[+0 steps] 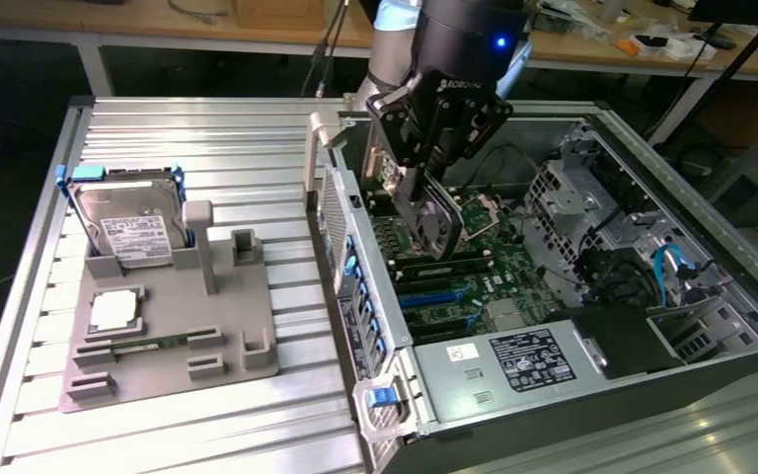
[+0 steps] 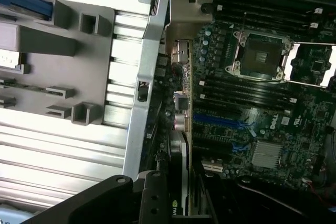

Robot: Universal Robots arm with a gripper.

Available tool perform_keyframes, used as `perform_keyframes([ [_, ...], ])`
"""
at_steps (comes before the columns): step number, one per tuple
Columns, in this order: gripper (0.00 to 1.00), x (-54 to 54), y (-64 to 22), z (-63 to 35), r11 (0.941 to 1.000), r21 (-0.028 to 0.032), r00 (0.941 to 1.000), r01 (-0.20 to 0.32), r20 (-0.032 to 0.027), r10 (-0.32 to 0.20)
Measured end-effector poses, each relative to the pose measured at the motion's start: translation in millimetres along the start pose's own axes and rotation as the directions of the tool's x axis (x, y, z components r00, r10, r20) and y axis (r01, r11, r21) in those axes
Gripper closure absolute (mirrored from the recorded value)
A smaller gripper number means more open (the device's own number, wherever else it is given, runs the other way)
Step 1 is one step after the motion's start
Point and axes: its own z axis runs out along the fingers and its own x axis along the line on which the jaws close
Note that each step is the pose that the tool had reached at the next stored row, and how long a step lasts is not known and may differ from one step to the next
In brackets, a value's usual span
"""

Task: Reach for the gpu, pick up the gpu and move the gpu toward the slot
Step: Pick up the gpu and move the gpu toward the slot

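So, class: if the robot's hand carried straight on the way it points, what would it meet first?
Probably the expansion slots on the motherboard, touched first by the gpu that the hand grips; depth is unclear.

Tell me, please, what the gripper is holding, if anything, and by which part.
The gripper holds the gpu by its upper edge; the card hangs edge-on above the motherboard.

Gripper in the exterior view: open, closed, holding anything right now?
Gripper: closed on the graphics card, holding it edge-on above the inside of the open computer case.
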Motion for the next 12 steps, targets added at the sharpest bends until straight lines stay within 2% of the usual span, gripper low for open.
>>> perform_keyframes([
  [4,0.73,-1.9,-0.1,-0.5,0.9997,0.0043,0.9997,-0.025,-0.0036,0.025],
  [12,0.73,-1.9,-0.7,-6.9,0.9991,0.0044,0.9991,-0.043,0.0001,0.043],
])
